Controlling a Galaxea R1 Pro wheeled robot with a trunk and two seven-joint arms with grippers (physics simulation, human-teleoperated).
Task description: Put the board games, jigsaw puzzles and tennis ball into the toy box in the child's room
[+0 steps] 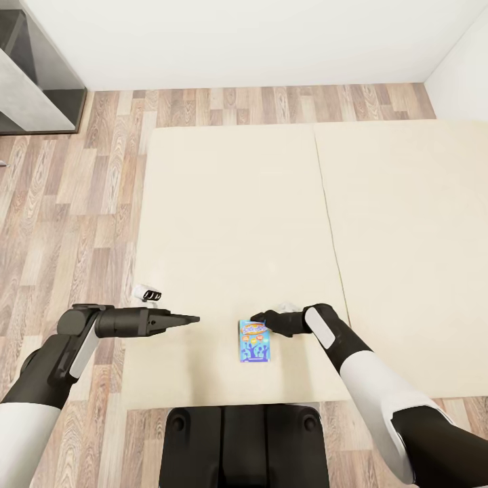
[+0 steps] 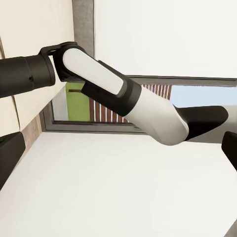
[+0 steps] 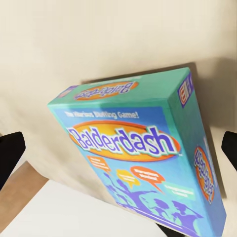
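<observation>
A small blue board game (image 1: 255, 341) reading "Balderdash" (image 3: 143, 148) lies flat near the front edge of the beige bed (image 1: 230, 203). My right gripper (image 1: 259, 317) hovers just over the box's far end, open. In the right wrist view its dark fingertips (image 3: 10, 153) stand wide apart on either side of the box, not touching it. My left gripper (image 1: 191, 318) is held over the mattress to the left of the box, pointing at it, open and empty. The left wrist view looks along its spread fingertips (image 2: 10, 155) at my right forearm (image 2: 128, 101).
Wood floor (image 1: 68, 203) surrounds the bed at left and behind. A dark grey and pale cabinet end (image 1: 34, 74) stands at the far left by the white wall. The small white and black object (image 1: 147, 293) at the bed's left edge is the camera on my left gripper. My base (image 1: 244, 440) is against the bed's front.
</observation>
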